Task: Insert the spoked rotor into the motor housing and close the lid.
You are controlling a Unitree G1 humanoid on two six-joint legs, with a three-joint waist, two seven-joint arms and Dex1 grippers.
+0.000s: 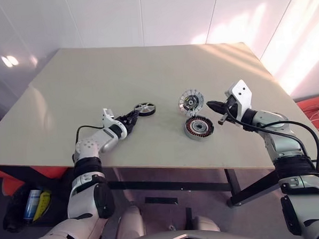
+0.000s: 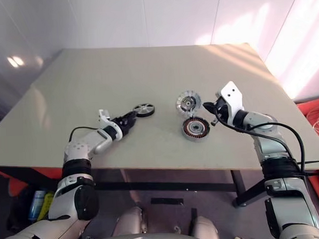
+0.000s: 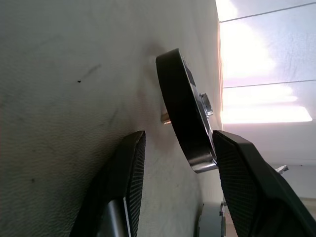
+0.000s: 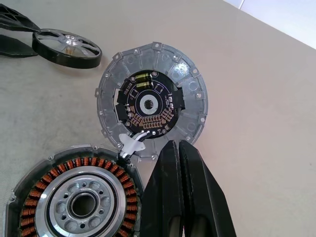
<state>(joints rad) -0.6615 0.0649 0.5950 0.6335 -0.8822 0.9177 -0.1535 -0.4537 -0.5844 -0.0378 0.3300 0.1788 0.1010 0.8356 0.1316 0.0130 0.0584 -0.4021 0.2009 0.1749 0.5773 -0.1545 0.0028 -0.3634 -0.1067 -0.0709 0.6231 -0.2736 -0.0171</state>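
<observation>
The spoked rotor (image 1: 144,108) lies flat on the table, left of the other parts. My left gripper (image 1: 133,117) is open and level with it. In the left wrist view the rotor's near rim (image 3: 185,113) sits between the fingers, close to one pad (image 3: 242,173) and apart from the other. The lid (image 4: 190,96) lies with its inner face up, pale segments around a dark circuit centre. Just in front of it sits the motor housing (image 4: 81,197) with its coppery windings. My right gripper (image 4: 177,148) is shut and empty, hovering beside the lid's right edge.
The beige table (image 1: 119,73) has bare room behind and to the left of the parts. Its front edge runs just below both arms. A black cable (image 1: 288,126) loops along my right forearm. A dark bag with a blue bottle (image 1: 33,204) sits on the floor at the left.
</observation>
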